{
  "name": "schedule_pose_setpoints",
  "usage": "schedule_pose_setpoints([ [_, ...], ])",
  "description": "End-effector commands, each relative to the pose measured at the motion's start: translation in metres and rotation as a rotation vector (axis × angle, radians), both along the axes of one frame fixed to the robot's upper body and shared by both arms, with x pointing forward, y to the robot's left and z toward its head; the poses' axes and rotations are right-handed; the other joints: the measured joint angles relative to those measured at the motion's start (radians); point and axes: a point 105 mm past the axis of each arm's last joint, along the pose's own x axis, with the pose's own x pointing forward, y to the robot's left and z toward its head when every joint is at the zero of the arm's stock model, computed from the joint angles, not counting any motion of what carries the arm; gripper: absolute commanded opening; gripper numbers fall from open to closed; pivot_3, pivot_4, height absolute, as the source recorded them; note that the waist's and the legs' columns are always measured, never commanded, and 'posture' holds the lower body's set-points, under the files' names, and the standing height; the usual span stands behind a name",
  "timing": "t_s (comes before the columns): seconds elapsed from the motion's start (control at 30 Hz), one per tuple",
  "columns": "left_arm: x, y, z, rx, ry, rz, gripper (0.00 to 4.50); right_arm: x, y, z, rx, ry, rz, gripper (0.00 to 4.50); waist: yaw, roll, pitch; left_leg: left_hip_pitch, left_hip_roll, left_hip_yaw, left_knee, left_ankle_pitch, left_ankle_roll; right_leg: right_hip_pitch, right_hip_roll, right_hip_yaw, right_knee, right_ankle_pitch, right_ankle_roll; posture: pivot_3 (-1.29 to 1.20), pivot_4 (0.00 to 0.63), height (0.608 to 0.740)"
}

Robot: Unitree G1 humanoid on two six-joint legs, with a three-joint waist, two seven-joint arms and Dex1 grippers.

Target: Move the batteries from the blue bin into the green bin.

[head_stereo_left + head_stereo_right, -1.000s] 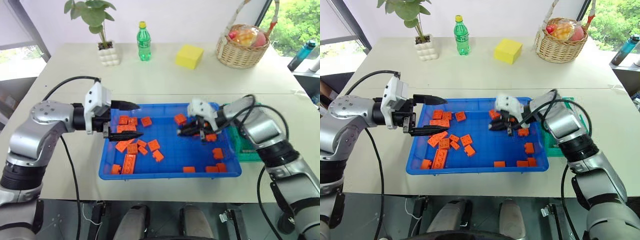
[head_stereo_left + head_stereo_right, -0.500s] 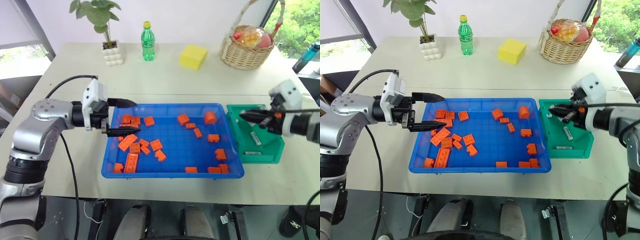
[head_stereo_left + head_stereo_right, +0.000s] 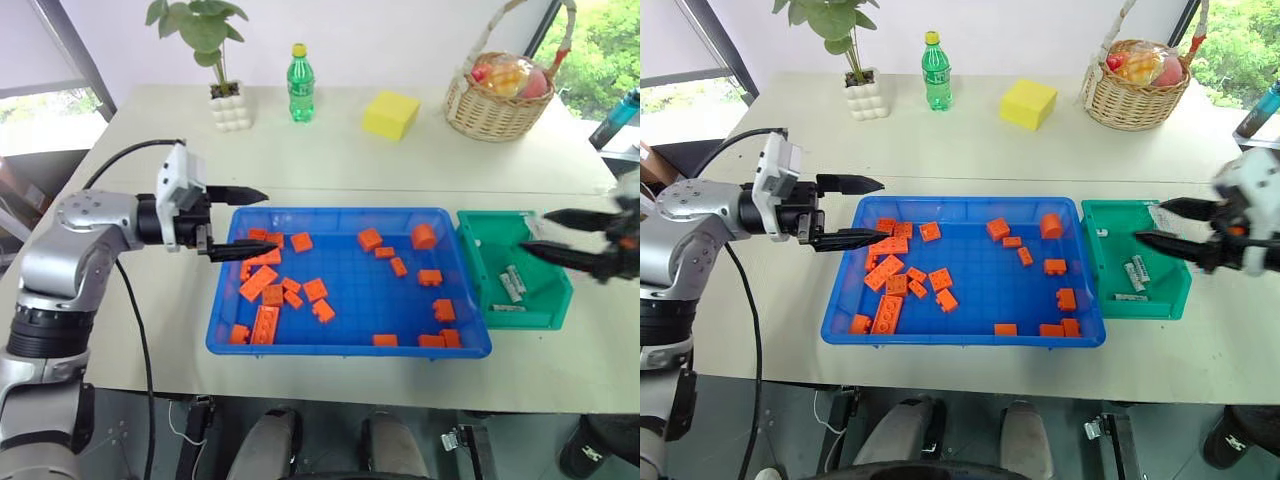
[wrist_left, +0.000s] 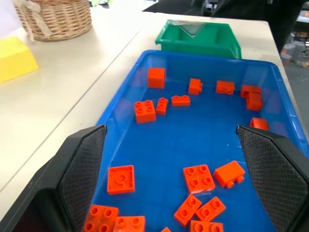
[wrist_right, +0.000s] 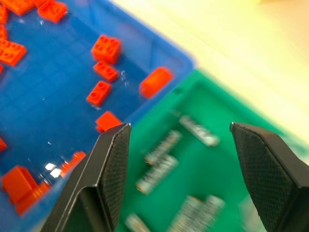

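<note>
The blue bin (image 3: 340, 213) lies in the middle of the table with several orange bricks (image 3: 268, 290) scattered in it. To its right stands the green bin (image 3: 468, 250), and several batteries (image 5: 161, 147) lie on its floor, two of them side by side (image 3: 512, 282). My right gripper (image 3: 536, 231) hovers open over the green bin's right half, nothing between its fingers. My left gripper (image 3: 245, 222) hangs open and empty over the blue bin's left rim, pointing right; the left wrist view looks along the blue bin (image 4: 120, 108) toward the green bin (image 4: 200, 41).
Along the table's far side stand a potted plant (image 3: 228, 105), a green bottle (image 3: 300, 82), a yellow block (image 3: 392, 113) and a wicker basket (image 3: 500, 95). Bare tabletop lies between these and the bins.
My right gripper swung from the blue bin's right part out over the green bin and opened its fingers. The left gripper has drawn back a little to the left.
</note>
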Motion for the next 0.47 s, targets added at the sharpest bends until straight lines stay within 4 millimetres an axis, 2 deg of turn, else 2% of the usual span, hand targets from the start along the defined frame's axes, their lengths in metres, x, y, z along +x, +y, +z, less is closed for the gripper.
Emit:
schedule_pose_setpoints([
  [0.03,-0.005,0.013,0.018,-0.013,-0.042,0.028,4.50,-0.018,-0.028,0.012,-0.079,-0.024,0.024,3.34,-0.002,0.000,0.000,0.000,0.000,0.000,0.000,0.000,0.000,0.000,0.000,0.000,0.000,0.000,0.000,0.00,0.150,0.733],
  [0.23,-0.009,0.026,0.029,-0.018,-0.051,0.068,4.50,-0.019,-0.037,0.018,-0.048,-0.023,0.034,3.34,-0.009,0.000,0.000,0.001,0.001,0.002,0.000,0.000,0.000,0.000,0.000,0.000,-0.001,0.000,0.000,0.00,0.150,0.733],
  [0.47,-0.014,0.035,0.035,-0.003,-0.063,0.091,4.50,-0.010,-0.034,0.005,-0.024,-0.019,0.047,3.34,-0.005,0.000,0.000,0.001,0.001,0.002,0.000,0.000,0.000,0.000,-0.001,0.000,-0.001,0.000,0.000,0.00,0.150,0.733],
])
